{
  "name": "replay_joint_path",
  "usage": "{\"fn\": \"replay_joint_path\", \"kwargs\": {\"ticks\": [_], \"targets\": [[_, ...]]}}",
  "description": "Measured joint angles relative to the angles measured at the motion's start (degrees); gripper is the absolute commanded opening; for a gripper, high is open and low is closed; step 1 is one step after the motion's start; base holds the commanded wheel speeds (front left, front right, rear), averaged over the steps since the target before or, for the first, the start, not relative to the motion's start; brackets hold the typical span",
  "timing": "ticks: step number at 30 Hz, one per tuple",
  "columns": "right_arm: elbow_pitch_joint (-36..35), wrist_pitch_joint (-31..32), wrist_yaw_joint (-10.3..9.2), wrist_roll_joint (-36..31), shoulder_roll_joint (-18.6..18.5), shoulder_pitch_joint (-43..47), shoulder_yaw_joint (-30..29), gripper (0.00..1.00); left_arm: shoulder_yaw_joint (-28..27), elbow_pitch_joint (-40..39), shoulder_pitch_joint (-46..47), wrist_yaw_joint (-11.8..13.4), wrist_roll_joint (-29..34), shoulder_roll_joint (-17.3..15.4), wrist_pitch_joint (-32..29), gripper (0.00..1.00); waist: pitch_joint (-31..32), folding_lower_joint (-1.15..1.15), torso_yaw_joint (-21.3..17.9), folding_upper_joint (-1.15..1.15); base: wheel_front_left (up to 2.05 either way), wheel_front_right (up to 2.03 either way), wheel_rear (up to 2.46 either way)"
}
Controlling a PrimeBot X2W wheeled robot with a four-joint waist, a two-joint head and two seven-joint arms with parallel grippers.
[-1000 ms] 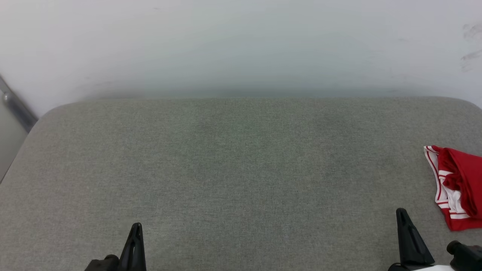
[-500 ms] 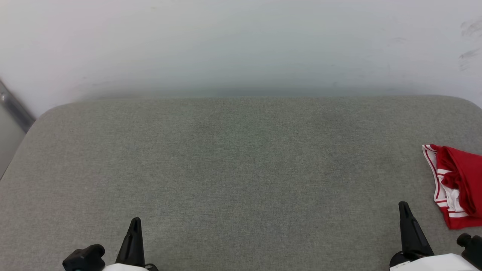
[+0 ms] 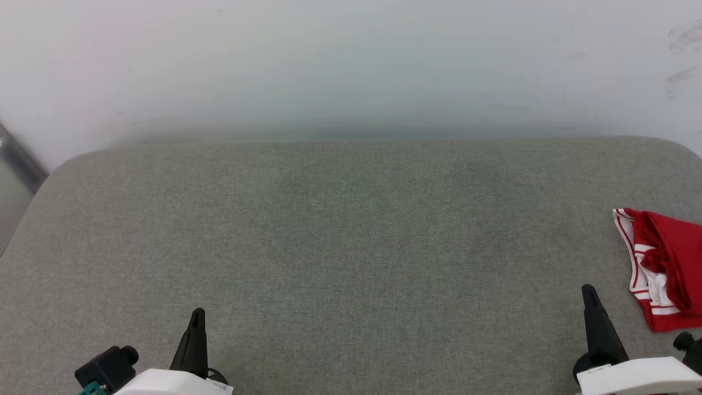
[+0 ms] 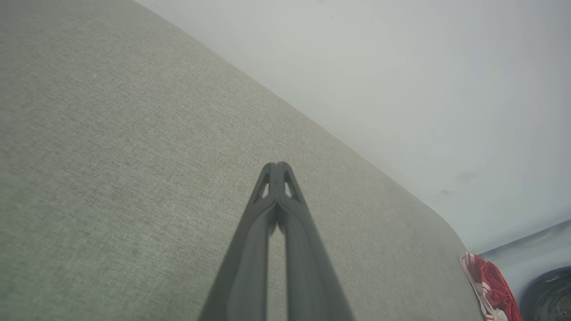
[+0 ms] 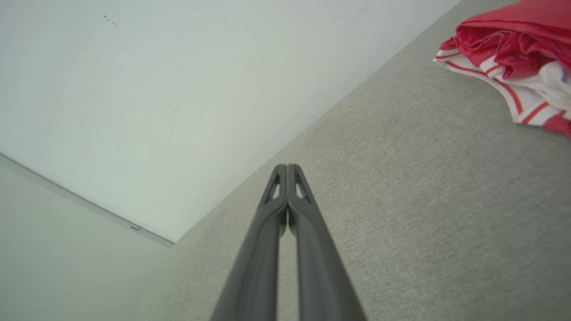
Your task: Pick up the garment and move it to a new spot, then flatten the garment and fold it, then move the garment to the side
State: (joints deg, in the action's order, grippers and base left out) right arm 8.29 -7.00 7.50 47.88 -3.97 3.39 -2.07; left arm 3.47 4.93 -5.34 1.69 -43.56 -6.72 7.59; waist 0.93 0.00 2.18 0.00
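Head view: the left gripper (image 3: 198, 314) sits at 7 o'clock and the right gripper (image 3: 588, 288) at 5 o'clock. In each wrist view the two dark fingers are pressed together, tips meeting, with nothing pinched between them. Neither gripper touches the garment (image 3: 666, 263).

Arm pose: both pairs of fingers point toward 12 o'clock. A white forearm housing (image 3: 639, 376) shows at the bottom edge behind the right gripper, and a similar one behind the left. The tips do not touch the fabric below.

Garment position: bunched in a red heap with white striped trim at 3 o'clock, partly cut by the frame edge. From the right gripper it lies near, toward 1 o'clock, apart from the fingers.

Surface: a grey woven cushion (image 3: 351, 236) with rounded far corners. A pale wall (image 3: 351, 66) stands at 12 o'clock, with dark scuffs (image 3: 680, 82) at 2 o'clock. A metal strip (image 3: 16, 162) runs at 9 o'clock.
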Motion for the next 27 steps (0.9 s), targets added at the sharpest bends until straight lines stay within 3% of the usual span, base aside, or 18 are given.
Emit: {"fn": "replay_joint_path", "kwargs": {"ticks": [27], "targets": [[2.2,4.5,0.00,18.1,-0.2,-3.5,-0.8,0.00,-2.4,3.4,4.2,-3.6,-20.1,0.4,-4.5,0.00,-0.3,0.00,-0.7,0.00,0.00,0.00,0.00]]}}
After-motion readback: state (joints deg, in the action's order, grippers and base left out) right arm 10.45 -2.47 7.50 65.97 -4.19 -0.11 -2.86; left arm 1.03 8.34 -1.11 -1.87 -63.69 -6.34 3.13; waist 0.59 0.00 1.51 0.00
